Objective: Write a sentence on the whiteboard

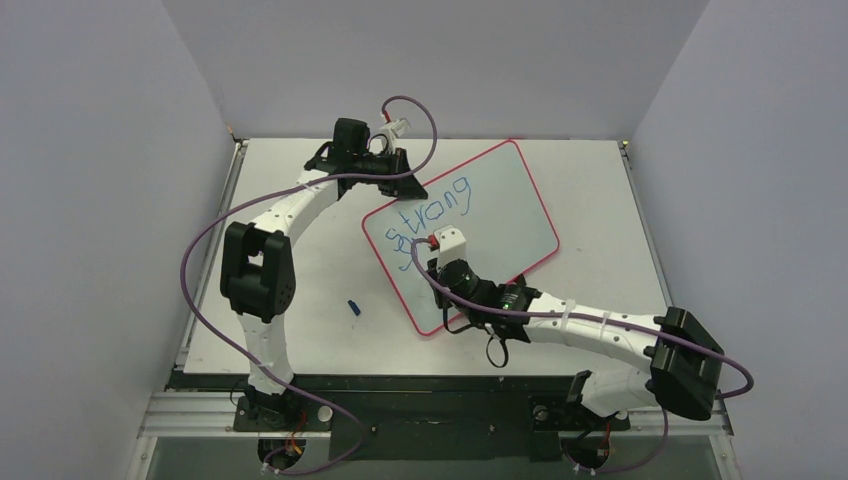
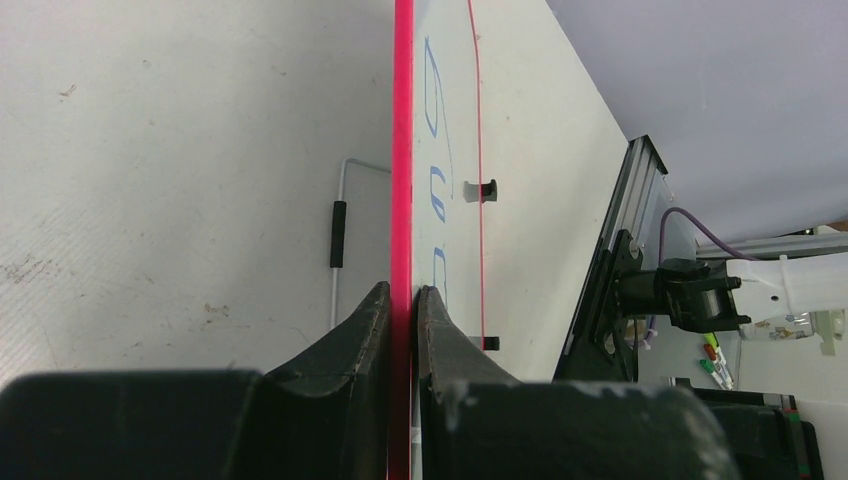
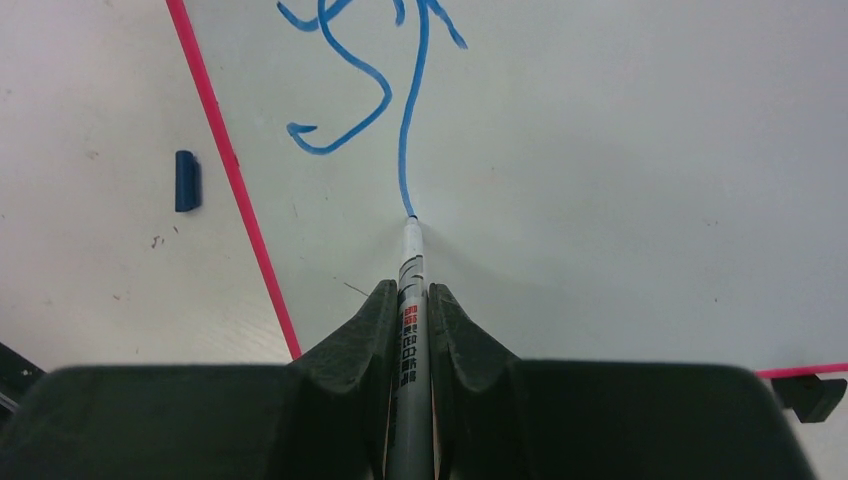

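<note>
The whiteboard (image 1: 510, 220) lies tilted on the table, pale with a thin red rim. My left gripper (image 1: 404, 186) is at its far edge. In the left wrist view this gripper (image 2: 403, 290) is shut on the whiteboard's red rim (image 2: 403, 150). My right gripper (image 1: 436, 262) hovers over the board's left part. It (image 3: 407, 290) is shut on a grey marker (image 3: 408, 340), whose tip (image 3: 410, 218) touches the whiteboard (image 3: 620, 150) at the end of a blue stroke. The sentence (image 1: 432, 212) reads "strong", with an "s" and a long stroke (image 3: 350, 95) below it.
A blue marker cap (image 1: 353, 307) (image 3: 186, 180) lies on the table left of the board. Small black clips (image 3: 810, 395) (image 2: 486, 190) sit on the board's rim. A thin wire with a black sleeve (image 2: 338, 232) lies beside the rim. Grey walls enclose the table.
</note>
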### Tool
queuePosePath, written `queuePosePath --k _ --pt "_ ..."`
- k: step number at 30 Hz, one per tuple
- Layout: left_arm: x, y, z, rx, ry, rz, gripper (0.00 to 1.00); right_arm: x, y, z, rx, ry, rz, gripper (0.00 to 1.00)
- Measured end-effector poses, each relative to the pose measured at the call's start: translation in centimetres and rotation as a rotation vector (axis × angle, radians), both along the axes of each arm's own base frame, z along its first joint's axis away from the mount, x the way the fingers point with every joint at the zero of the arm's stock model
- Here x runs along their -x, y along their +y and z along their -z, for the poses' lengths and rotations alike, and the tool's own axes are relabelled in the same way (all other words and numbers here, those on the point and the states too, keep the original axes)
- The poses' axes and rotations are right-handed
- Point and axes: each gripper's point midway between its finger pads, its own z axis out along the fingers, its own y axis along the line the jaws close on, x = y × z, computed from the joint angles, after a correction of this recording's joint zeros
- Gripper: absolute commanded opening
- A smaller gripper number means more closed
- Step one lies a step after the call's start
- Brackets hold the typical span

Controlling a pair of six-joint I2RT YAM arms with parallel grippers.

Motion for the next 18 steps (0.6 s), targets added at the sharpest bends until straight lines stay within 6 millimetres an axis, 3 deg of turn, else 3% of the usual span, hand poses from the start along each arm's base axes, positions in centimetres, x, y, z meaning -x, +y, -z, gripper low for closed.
queuePosePath --k 10,13,18 --pt "0.1 0.0 -0.2 0.005 -0.001 0.006 0.00 1.1 -1.3 0.0 0.051 0.018 0.002 0.00" --pt "0.1 0.0 -0.2 0.005 -0.001 0.006 0.00 0.8 -0.9 -1.1 0.035 0.005 0.002 0.00" --pt "0.1 0.0 -0.2 0.005 -0.001 0.005 0.00 -0.4 0.4 -4.6 -0.035 -0.039 0.009 0.00"
